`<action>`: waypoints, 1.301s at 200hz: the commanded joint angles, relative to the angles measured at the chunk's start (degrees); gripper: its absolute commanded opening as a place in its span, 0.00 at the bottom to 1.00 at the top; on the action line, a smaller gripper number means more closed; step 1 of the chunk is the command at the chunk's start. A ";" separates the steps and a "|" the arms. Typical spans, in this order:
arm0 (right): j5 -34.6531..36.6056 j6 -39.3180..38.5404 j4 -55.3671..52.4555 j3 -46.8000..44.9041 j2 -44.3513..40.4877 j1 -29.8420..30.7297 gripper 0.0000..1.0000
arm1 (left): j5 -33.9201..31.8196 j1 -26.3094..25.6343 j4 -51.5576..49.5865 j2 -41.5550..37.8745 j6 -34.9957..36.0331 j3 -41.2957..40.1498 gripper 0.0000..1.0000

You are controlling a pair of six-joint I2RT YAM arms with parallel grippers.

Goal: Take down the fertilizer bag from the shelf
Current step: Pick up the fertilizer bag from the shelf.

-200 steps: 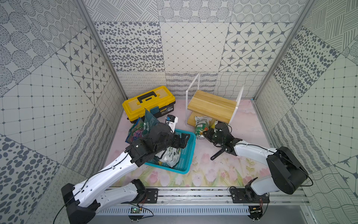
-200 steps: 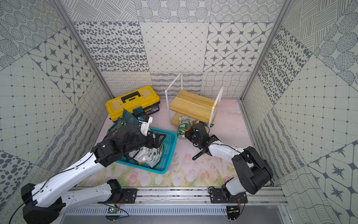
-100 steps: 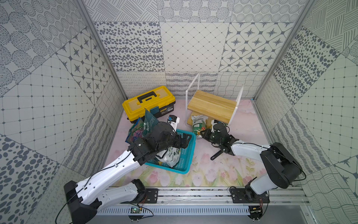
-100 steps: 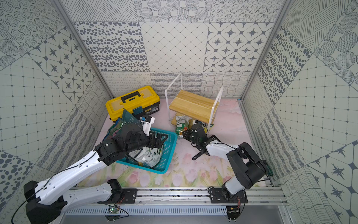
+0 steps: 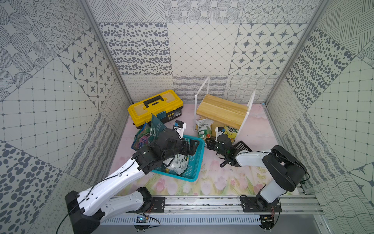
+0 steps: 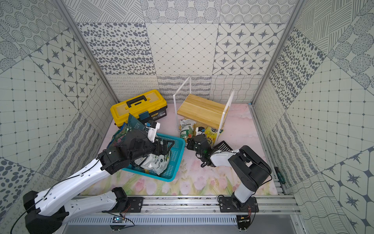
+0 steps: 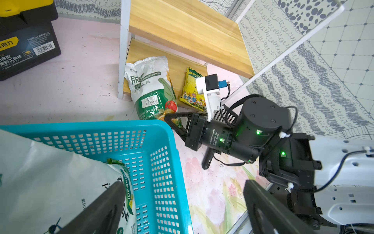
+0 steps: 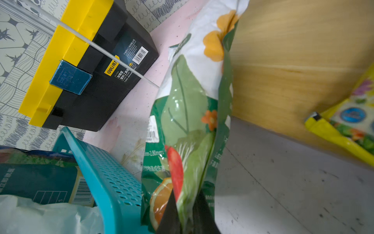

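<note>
The fertilizer bag (image 5: 204,129) (image 6: 185,129) (image 7: 151,89) (image 8: 190,121) is white and green with a tomato print. Its top lies on the lower board of the shelf (image 5: 222,109) (image 6: 202,109) (image 7: 182,26) (image 8: 293,50), and its bottom end hangs past the front edge onto the pink floor. My right gripper (image 5: 208,142) (image 6: 189,142) (image 7: 172,119) (image 8: 187,212) is shut on that bottom edge, next to the basket corner. My left gripper (image 5: 192,147) (image 6: 167,146) (image 7: 182,192) hangs open over the teal basket, holding nothing.
A yellow bag (image 5: 230,129) (image 7: 192,89) lies on the lower board beside the fertilizer bag. The teal basket (image 5: 194,168) (image 7: 101,125) holds a white bag (image 5: 180,162). A yellow-and-black toolbox (image 5: 155,107) stands at the back left. A black slotted scoop (image 5: 241,145) lies by the right arm.
The right arm has drawn in to the left, and the fertilizer bag in its grip has slid slightly left towards the basket. The left arm has barely moved.
</note>
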 commanded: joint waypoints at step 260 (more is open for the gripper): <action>-12.27 -0.08 -27.77 -2.78 -50.00 2.06 0.00 | 13.61 9.51 3.29 15.72 -8.71 7.29 1.00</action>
